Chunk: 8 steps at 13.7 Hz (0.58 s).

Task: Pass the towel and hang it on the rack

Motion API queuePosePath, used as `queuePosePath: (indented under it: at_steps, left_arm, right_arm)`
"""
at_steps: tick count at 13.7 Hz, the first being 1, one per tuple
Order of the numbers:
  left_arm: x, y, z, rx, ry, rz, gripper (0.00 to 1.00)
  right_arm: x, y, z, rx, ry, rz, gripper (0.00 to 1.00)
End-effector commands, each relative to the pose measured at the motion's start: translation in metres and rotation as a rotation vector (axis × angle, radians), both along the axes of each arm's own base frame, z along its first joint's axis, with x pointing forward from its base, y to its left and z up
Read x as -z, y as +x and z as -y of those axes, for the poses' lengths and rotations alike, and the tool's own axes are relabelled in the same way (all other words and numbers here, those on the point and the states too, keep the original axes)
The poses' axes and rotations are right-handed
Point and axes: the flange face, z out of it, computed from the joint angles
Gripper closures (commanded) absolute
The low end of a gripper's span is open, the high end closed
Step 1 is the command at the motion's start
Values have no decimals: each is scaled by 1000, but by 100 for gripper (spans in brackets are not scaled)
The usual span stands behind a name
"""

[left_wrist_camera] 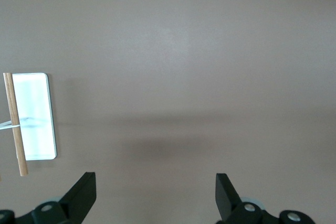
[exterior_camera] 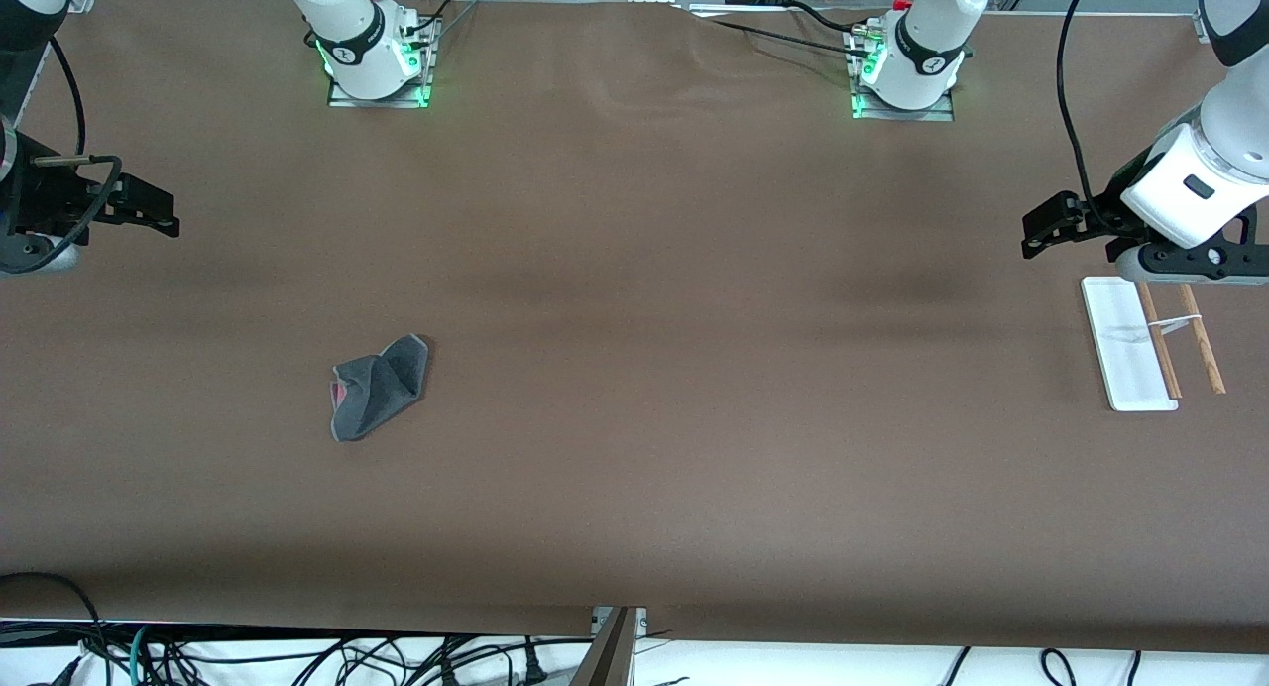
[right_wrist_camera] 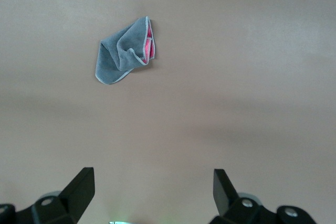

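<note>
While both arms wait, we find the towel (exterior_camera: 378, 388) nearest the front camera, lying crumpled on the brown table (exterior_camera: 634, 488) toward the right arm's end, at about eight o'clock from the table's middle in the front view. It is dark grey with a sliver of red-pink showing at one fold; in the right wrist view the towel (right_wrist_camera: 125, 51) shows that pink edge more plainly, with a pale trim along its border. Nothing touches it.

Slightly farther from the front camera, at about three o'clock from the middle, stands the rack (exterior_camera: 1150, 344) at the left arm's end: a flat white base with two thin light-brown rods joined by a slim crosspiece. In the left wrist view the rack (left_wrist_camera: 32, 116) sits off to one side, apart from the fingers.

Above the rack's farther end hangs the left hand (exterior_camera: 1043, 228), its fingers spread wide and empty. At about nine o'clock, over the table's edge at the right arm's end, the right hand (exterior_camera: 159, 210) hovers, likewise spread wide and holding nothing, well apart from the towel.
</note>
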Motion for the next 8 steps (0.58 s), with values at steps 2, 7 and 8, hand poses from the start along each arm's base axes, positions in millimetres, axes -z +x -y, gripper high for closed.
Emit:
queuePosePath:
  at_steps: [2, 7, 8]
  left_arm:
    - [-6, 0, 2, -1, 27, 3, 0]
    - [-5, -1, 2, -3, 28, -3, 0]
    - [-5, -1, 2, -3, 28, -3, 0]
  right_arm:
    - [-6, 3, 2, 12, -6, 14, 0]
    - [-6, 3, 2, 12, -7, 14, 0]
    - [-6, 3, 2, 11, -7, 14, 0]
